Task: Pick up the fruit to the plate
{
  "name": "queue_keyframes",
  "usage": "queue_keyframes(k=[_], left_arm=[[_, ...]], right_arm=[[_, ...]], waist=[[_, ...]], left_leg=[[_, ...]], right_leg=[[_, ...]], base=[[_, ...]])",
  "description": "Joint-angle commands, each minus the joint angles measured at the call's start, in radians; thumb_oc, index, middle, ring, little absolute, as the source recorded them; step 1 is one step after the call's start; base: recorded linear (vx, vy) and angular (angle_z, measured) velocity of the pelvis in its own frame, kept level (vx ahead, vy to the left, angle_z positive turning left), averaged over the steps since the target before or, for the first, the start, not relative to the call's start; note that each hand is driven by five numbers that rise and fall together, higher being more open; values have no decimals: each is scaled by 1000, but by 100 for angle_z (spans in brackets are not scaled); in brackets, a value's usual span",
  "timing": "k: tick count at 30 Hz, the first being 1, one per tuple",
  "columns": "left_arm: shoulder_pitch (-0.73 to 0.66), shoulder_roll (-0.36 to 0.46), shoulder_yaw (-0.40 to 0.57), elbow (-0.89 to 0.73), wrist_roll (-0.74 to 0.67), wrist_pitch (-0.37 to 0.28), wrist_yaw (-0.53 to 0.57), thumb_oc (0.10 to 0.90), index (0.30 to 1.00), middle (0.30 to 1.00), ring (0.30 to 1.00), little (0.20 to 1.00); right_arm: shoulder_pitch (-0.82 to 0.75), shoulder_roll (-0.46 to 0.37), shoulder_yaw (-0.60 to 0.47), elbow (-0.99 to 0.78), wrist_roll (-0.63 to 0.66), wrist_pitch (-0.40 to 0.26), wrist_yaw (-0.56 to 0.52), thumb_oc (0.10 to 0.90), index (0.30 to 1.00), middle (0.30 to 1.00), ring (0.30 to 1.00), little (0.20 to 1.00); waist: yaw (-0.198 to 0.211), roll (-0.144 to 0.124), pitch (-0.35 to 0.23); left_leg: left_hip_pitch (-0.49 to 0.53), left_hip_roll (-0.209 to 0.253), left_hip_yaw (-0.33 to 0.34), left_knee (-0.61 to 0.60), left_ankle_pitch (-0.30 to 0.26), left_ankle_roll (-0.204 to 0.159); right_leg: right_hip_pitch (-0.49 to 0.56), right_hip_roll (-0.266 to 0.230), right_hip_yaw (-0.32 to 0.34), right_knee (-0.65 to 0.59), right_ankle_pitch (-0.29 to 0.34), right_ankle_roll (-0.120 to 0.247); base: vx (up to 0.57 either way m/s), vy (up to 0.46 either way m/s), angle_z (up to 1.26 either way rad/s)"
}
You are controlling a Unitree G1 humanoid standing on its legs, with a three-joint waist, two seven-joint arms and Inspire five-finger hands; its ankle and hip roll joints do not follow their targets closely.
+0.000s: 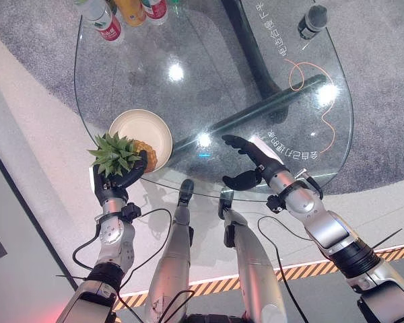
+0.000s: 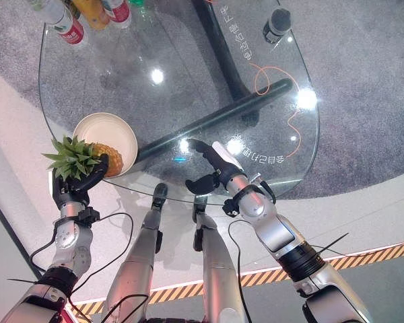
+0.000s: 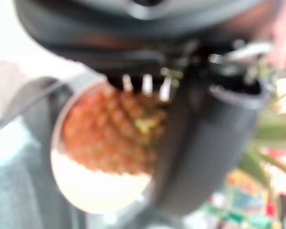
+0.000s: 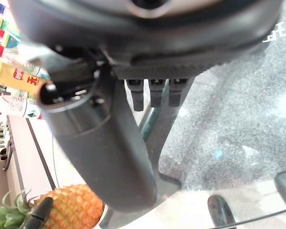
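The pineapple (image 1: 136,151) looks like a fairly heavy, stiff fruit with a rough, scaly rind that should not slip easily, while its spiky green crown (image 1: 113,154) is light and a poor place to bear the weight; the safest hold, I judge, is around the body just below the crown. That is roughly where the left robot hand (image 1: 118,176) has it: its dark fingers and thumb curl round the fruit where the leaves meet the rind, with the crown spreading over the hand and the orange body pointing away from it, past the fingertips. The body hangs over the near edge of the cream plate (image 1: 143,125), which lies just beyond this hand on the glass tabletop (image 1: 209,87); whether the fruit already rests on the plate cannot be told. The right robot hand (image 1: 252,161) hovers over the near rim of the tabletop, well apart from the fruit, fingers loosely spread and straight, holding nothing.
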Motion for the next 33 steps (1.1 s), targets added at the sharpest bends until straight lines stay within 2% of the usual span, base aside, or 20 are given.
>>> queue_keyframes(k=[1,9,15,33], left_arm=[[-40,-15,16,-112,115,-93,30,800,900,900,900,900],[-159,22,18,-119,152,-132,80,800,900,900,900,900],[-211,26,16,-120,180,-138,111,800,900,900,900,900],[-235,23,31,-111,210,-181,170,800,900,900,900,900]], right_arm=[[7,-23,-20,-136,-10,-82,-15,800,900,900,900,900],[-27,-16,-7,-102,-15,-85,-10,800,900,900,900,900],[-43,3,-1,-83,-29,-81,-8,800,900,900,900,900],[-62,26,6,-61,-47,-85,-5,800,900,900,900,900]], waist=[[-65,35,-19],[-89,39,-19],[-97,42,-19],[-95,42,-19]], left_leg=[[-27,-66,-14,68,-60,65],[-54,-66,5,68,-47,63],[-68,-67,14,68,-44,61],[-78,-67,19,57,-42,57]], right_leg=[[9,1,-37,-29,43,44],[-24,4,-13,-36,64,46],[-39,5,-2,-41,72,49],[-50,5,-4,-46,74,54]], base=[[-25,0,-6],[-10,24,-5],[-9,16,-10],[0,0,0]])
